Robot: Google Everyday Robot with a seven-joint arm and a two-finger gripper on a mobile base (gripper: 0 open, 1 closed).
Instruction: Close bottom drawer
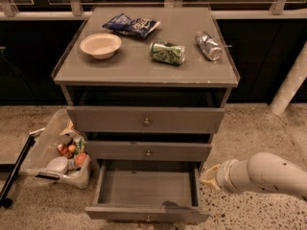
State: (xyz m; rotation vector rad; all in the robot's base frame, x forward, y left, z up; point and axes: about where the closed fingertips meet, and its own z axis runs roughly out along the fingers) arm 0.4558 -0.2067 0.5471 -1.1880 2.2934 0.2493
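Low at the right of the frame, the claw shows only as a pale, tapered tip at the end of a thick cream arm. The arm enters from the right edge, where its far part is cut off. The tip points left toward the cabinet, and whether the claw is wide or narrow I cannot tell. The bottom drawer is pulled out at the lower middle of the frame, the lowest of three in the grey cabinet, with its plain grey interior open to view. Its front panel runs along the bottom edge of the frame, and its small round knob is wholly in view there. A dark patch lies on the drawer floor near the front, too vague to identify. The claw hangs just right of the drawer's right wall, outside the box and well back from the front panel; whether it touches the wall cannot be told. The drawer's long axis runs left to right across the frame, and its front faces the bottom edge. Above it are the middle drawer and the top drawer. On the worktop rest a pale bowl, a blue snack bag, a green can and a silver can, both cans lying on their sides. At the left a clear bin holds a jumble that is hard to sort out.
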